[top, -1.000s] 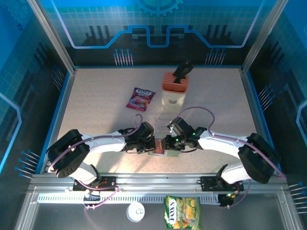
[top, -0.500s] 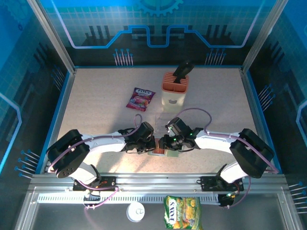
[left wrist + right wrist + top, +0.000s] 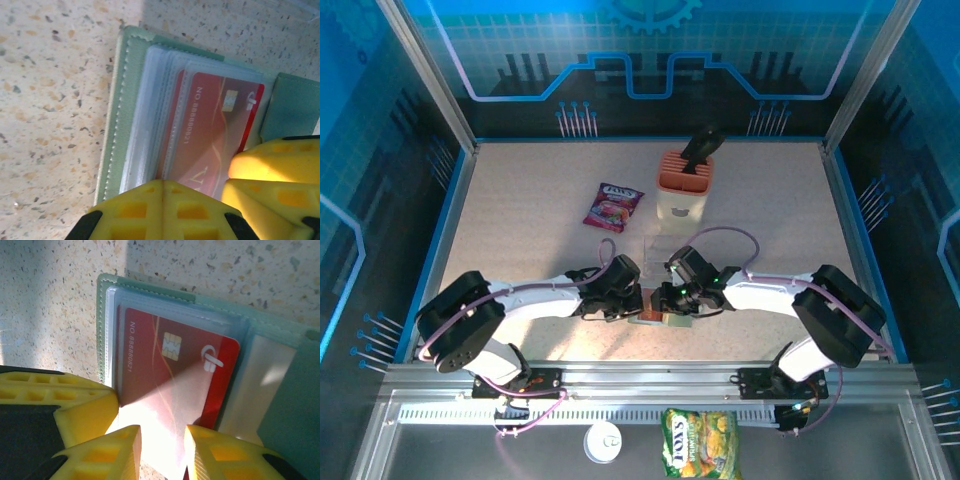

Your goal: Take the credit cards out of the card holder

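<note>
The card holder (image 3: 116, 125) lies open on the surface (image 3: 520, 200) between both arms. The closed left jaws rest on its sleeves, apparently pinning it, while the slightly parted right jaws straddle the red credit card (image 3: 167, 372).

You had the card holder (image 3: 112, 125) in a matt grey-green cover that looked like stitched cloth or soft leatherette. Inside the card holder sat clear, glossy plastic sleeves. In them lay a red credit card (image 3: 210, 130) of smooth shiny plastic with a metallic chip. Around the card holder, the table (image 3: 50, 100) looked speckled, stone-like and matt. Against its edge, the left gripper (image 3: 162, 187) showed yellow, matt, gridded moulded plastic.
</note>
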{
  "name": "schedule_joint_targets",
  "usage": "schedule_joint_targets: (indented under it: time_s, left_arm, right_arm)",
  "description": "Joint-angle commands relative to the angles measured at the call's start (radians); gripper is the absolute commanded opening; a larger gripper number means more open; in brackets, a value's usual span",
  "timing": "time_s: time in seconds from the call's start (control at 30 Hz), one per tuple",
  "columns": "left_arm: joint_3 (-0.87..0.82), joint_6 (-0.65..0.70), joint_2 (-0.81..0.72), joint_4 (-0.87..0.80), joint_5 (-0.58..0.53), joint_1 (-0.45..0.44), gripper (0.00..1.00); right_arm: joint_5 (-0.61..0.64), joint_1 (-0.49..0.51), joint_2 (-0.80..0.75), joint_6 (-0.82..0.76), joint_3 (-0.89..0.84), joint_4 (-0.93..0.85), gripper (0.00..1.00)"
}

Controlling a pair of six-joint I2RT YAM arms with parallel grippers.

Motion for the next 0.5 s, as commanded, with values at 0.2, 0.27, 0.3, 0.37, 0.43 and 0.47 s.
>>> schedule_joint_targets:
  time_s: [0.2, 0.27, 0.3, 0.37, 0.43, 0.47]
  left_arm:
    - [-0.032, 0.019, -0.027, -0.077, -0.036, 0.0, 0.0]
    - [-0.031, 0.021, -0.026, -0.078, -0.035, 0.001, 0.0]
    - [-0.032, 0.022, -0.025, -0.083, -0.036, 0.003, 0.0]
    - [-0.033, 0.025, -0.03, -0.091, -0.043, 0.003, 0.0]
    - [-0.033, 0.031, -0.033, -0.108, -0.053, 0.003, 0.0]
    - [-0.033, 0.034, -0.035, -0.119, -0.057, 0.004, 0.0]
  right_arm:
    - [0.032, -0.012, -0.027, -0.021, -0.003, -0.09, 0.3]
    - [0.028, -0.012, -0.037, -0.021, 0.0, -0.09, 0.3]
    - [0.026, -0.011, -0.05, -0.022, -0.002, -0.086, 0.31]
    - [0.019, -0.012, -0.086, -0.02, -0.011, -0.068, 0.32]
    - [0.026, -0.012, -0.128, -0.018, -0.018, -0.074, 0.33]
    - [0.037, -0.012, -0.149, -0.018, -0.018, -0.093, 0.33]
